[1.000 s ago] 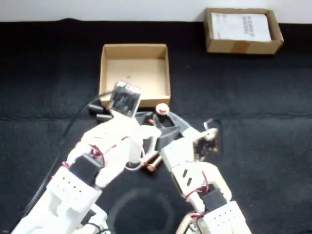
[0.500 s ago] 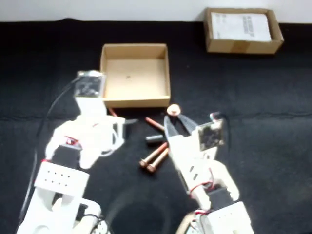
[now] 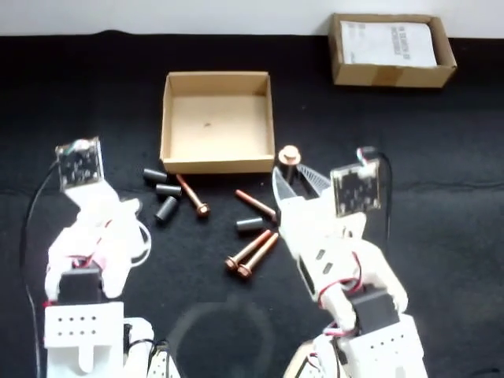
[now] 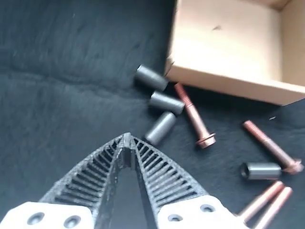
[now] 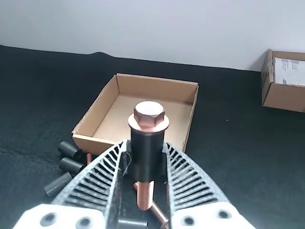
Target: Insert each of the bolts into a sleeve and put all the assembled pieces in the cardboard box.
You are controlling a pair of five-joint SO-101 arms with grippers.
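Note:
My right gripper (image 5: 144, 147) is shut on an assembled piece (image 5: 145, 152), a copper bolt standing upright in a dark sleeve. In the high view the right gripper (image 3: 293, 176) holds it just off the right front corner of the cardboard box (image 3: 216, 164). My left gripper (image 4: 127, 139) is shut on nothing, its tips close to a loose sleeve (image 4: 160, 127). Two more sleeves (image 3: 154, 175) lie by the box's left front corner and another sleeve (image 3: 250, 224) at the centre. Loose bolts (image 3: 191, 195) lie in front of the box, with a pair of bolts (image 3: 252, 253) side by side.
A second cardboard box (image 3: 391, 47) with a white sheet on top stands at the back right by the wall. The black mat has bare room on the far left and far right. The cardboard box floor (image 5: 124, 114) holds nothing.
The two arms, close together at the centre a second ago, have separated. The left arm drew back to the left, uncovering the loose parts. The right gripper carried the assembled piece right and farther back.

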